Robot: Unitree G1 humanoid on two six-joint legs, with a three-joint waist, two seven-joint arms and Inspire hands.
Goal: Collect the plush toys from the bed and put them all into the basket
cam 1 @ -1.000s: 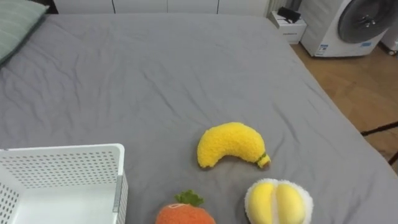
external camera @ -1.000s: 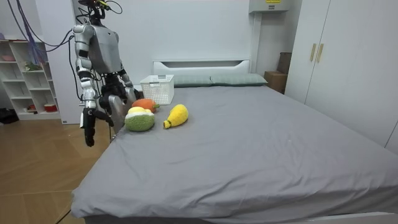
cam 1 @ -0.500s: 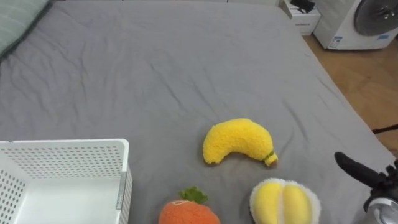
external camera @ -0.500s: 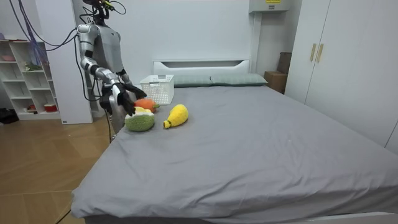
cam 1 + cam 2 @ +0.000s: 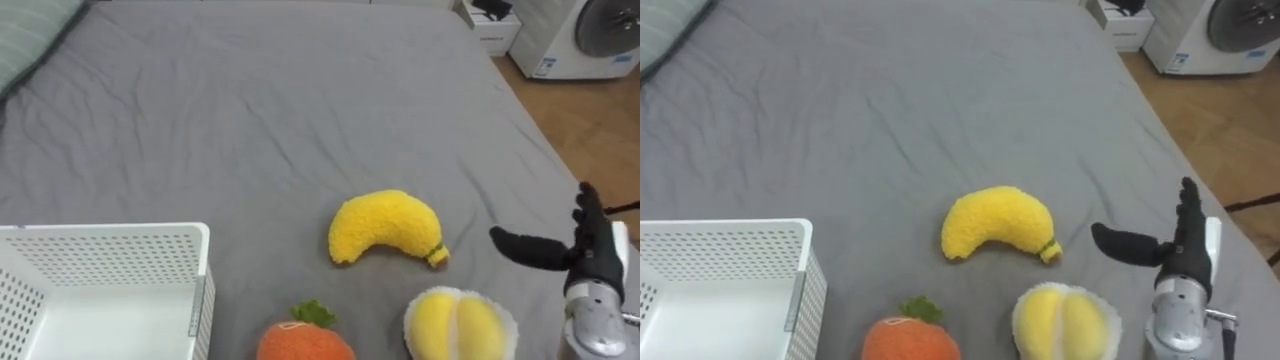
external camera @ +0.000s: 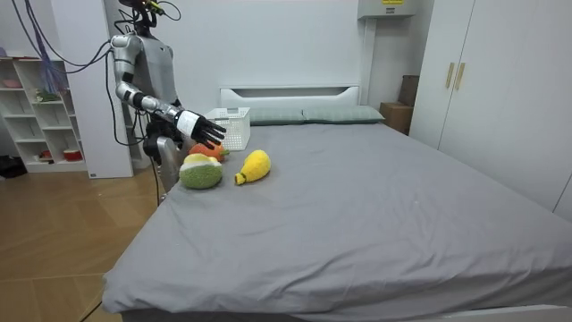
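Soft, even light is falling on the wide grey bed sheet [image 5: 250,110] and is drawing only pale shading along its wrinkles. The yellow plush banana [image 5: 385,225] is laying a small, weak shadow on the sheet along its near edge. The white perforated plastic basket [image 5: 100,250], at the near left, is shining brightest. At the far right the brown wooden floor [image 5: 600,110] is glowing warmly. In the room view the sheet's hanging near side is looking darker than its top.
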